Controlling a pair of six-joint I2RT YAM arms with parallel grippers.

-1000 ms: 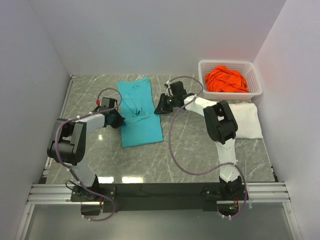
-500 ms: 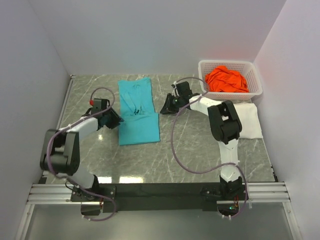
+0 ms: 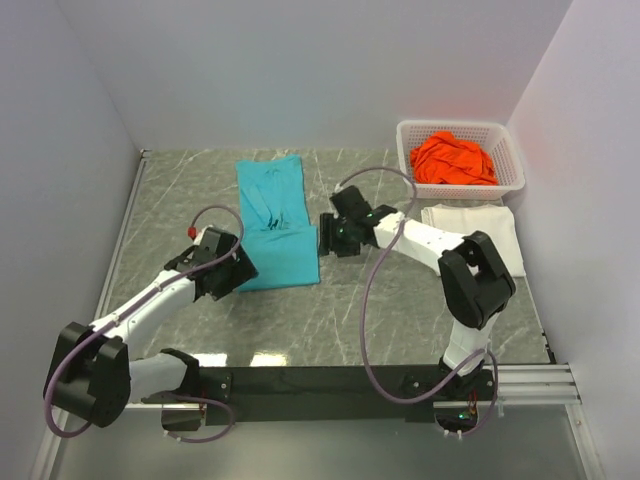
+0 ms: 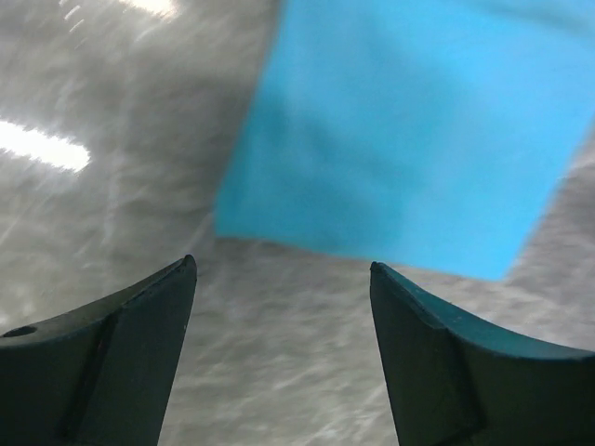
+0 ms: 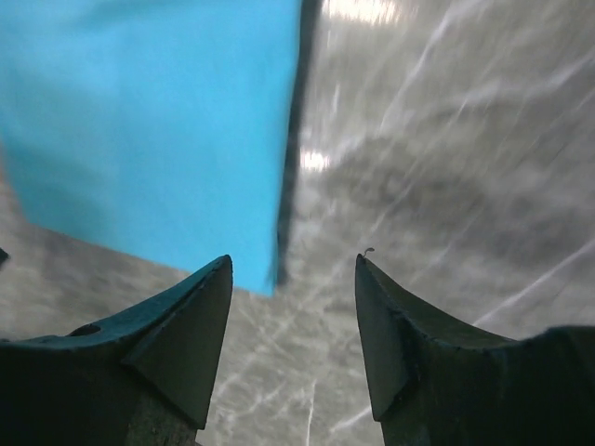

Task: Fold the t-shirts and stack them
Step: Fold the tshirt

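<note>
The teal t-shirt (image 3: 275, 220) lies flat on the marble table as a long narrow strip. My left gripper (image 3: 235, 270) is open just off its near left corner. In the left wrist view the left gripper (image 4: 282, 264) holds nothing, with the teal t-shirt (image 4: 409, 139) ahead of it. My right gripper (image 3: 325, 235) is open beside the shirt's right edge. The right wrist view shows the right gripper (image 5: 294, 259) empty over bare table, the teal t-shirt (image 5: 158, 121) to its left. A folded white t-shirt (image 3: 500, 230) lies at the right. The orange t-shirt (image 3: 455, 160) is crumpled in the basket.
The white lattice basket (image 3: 512, 180) stands at the back right corner, just behind the white t-shirt. White walls close in the table on the left, back and right. The arms' bases sit on the black rail at the near edge.
Both grippers have opened and let go of the teal t-shirt. The left arm has drawn back toward the near edge; the right gripper has shifted slightly nearer. The shirt lies straighter.
</note>
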